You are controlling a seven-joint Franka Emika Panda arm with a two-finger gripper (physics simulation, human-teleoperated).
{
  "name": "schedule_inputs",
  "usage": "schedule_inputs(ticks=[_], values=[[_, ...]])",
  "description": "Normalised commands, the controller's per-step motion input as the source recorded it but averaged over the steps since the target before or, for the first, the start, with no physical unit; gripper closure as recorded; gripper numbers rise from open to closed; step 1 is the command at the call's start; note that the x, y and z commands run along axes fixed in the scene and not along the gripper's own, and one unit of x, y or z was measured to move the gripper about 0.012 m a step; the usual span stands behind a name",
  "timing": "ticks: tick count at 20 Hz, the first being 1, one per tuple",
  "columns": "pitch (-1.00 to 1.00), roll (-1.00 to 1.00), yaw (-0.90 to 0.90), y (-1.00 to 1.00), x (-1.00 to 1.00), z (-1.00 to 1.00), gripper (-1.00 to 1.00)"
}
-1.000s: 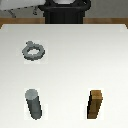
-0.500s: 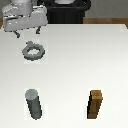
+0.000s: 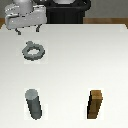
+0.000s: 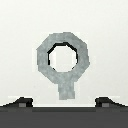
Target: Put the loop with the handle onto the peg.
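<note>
The loop with the handle is a flat gray ring that lies on the white table at the exterior view's left, toward the back. In the wrist view the ring lies flat with its stub handle pointing toward the gripper. My gripper hovers above and just behind the ring, open and empty. Its two fingertips show wide apart in the wrist view, clear of the ring. The peg is an upright dark gray cylinder at the front, at the exterior view's left.
A brown wooden block stands upright at the front, at the exterior view's right. The robot's dark base sits behind the table's back edge.
The gripper has come into view at the back left and now hangs over the ring. The ring, the peg and the block have not moved.
</note>
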Motion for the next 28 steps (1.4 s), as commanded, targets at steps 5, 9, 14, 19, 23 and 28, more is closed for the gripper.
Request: schedule_inputs(ticks=[5,9,14,19,23,28], values=[[0.0,0.0,0.0,0.0,0.2,-0.4,-1.0],[0.0,0.0,0.0,0.0,0.25,0.0,-1.0],[0.0,0.0,0.0,-0.2,-0.2,-0.6,-1.0],[0.0,0.0,0.0,0.0,0.0,-0.2,1.0],[0.0,0.0,0.0,0.0,0.0,0.0,1.0],[0.0,0.0,0.0,0.0,0.0,0.0,1.0]])
